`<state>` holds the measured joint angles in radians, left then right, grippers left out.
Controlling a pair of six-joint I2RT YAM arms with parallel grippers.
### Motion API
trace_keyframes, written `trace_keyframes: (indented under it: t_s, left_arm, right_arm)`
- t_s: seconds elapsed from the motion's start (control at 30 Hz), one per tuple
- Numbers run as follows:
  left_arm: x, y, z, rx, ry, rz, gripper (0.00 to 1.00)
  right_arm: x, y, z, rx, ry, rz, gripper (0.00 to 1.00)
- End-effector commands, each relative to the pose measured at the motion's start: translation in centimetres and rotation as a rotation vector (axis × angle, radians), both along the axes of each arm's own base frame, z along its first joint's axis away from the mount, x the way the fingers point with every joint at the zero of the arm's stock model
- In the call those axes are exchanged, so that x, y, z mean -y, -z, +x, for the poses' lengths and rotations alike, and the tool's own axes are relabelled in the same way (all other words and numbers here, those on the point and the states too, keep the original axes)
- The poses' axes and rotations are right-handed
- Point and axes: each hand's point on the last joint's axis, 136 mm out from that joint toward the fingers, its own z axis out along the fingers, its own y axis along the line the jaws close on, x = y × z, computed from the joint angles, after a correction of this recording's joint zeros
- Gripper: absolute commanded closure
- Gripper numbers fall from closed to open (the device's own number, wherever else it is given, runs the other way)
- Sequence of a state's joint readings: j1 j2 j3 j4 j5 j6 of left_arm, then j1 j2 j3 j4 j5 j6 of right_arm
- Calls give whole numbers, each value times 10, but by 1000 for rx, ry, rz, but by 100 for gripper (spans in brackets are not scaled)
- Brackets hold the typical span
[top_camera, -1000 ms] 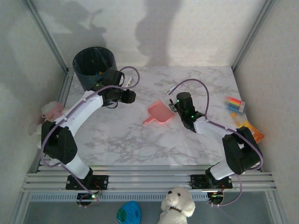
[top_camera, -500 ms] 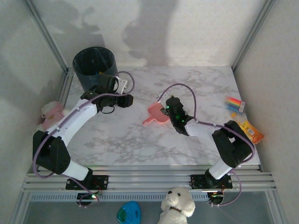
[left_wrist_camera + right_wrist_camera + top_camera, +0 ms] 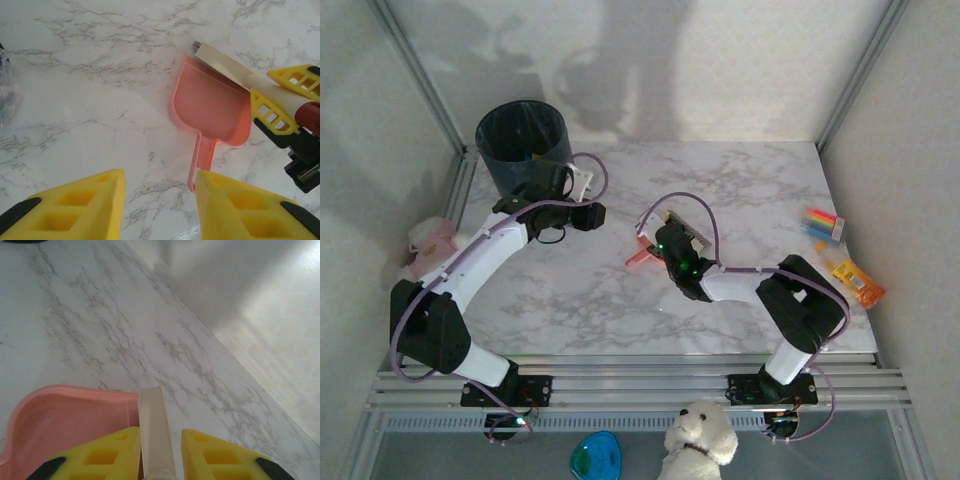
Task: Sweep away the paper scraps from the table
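One white brush point(image 3: 151, 412) sits clenched in the right gripper point(image 3: 158, 436), at the pink dustpan's point(image 3: 212, 107) rim. Left gripper point(image 3: 159, 176) hangs released.

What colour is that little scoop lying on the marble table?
Salmon pink all over, handle included. The dustpan shows best in the left wrist view.

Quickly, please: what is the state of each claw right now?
Left claw: open, empty.
Right claw: closed on a white brush.
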<state>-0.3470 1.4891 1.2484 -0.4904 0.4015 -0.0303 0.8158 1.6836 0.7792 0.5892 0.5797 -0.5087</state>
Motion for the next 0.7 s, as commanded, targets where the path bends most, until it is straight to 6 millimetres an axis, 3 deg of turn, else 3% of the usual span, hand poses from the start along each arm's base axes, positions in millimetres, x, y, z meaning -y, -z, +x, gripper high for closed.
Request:
trace_keyframes:
  t_s: [0.0, 0.67]
  left_arm:
    - [0, 0, -1, 2, 11, -11, 59]
    - [-3, 6, -1, -10, 6, 9, 59]
  right_arm:
    - [-7, 6, -5, 19, 1, -6, 99]
    - [-26, 42, -28, -54, -40, -86, 71]
